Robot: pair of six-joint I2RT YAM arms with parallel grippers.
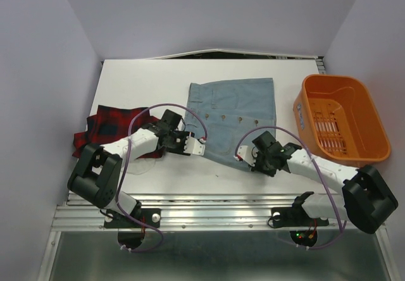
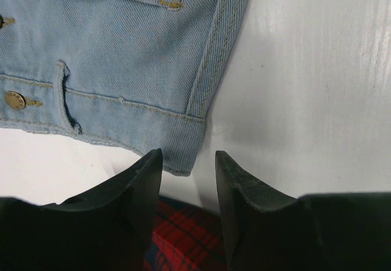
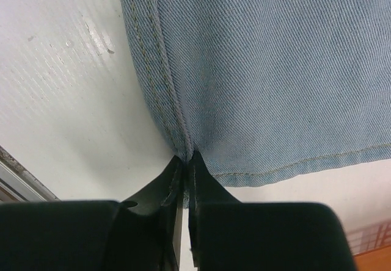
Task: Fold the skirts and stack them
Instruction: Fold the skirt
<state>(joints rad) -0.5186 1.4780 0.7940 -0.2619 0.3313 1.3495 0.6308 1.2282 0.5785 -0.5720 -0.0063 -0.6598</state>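
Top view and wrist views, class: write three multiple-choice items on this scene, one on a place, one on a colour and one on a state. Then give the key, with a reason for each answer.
1. Relative to the denim skirt, the plaid skirt lies:
A. on top of it
B. to its left on the table
C. folded inside it

2. The tub is:
A. blue
B. orange
C. green

3. The right gripper is:
A. open above the tub
B. shut on the plaid skirt
C. shut on the denim skirt's hem

Key:
1 B, since the top view shows the red-and-black cloth on the table left of the denim.
2 B, since its walls and rim are plainly orange.
3 C, since the right wrist view shows the fingertips pinched together on the stitched denim edge.
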